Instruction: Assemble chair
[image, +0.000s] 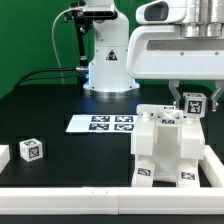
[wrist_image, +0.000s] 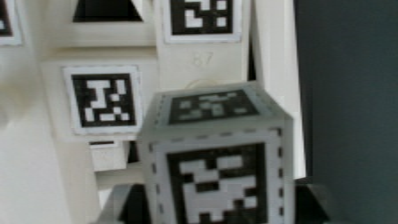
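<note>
The partly built chair (image: 165, 146) is a stepped white block structure with black-and-white tags, standing at the exterior view's right. My gripper (image: 192, 104) hangs just above its back edge, shut on a small white block (image: 192, 100) that carries tags. In the wrist view this block (wrist_image: 217, 150) fills the foreground, with a tag on its front and another on its top. The dark fingers (wrist_image: 135, 205) press on both of its sides. Behind it stand the chair's white panels (wrist_image: 102, 100), each tagged. A loose tagged cube (image: 31, 150) lies on the table at the exterior view's left.
The marker board (image: 103, 124) lies flat in the middle of the black table. Another white piece (image: 3, 157) shows at the left edge. A white rail (image: 70, 200) runs along the front and right. The robot's base (image: 105, 55) stands at the back.
</note>
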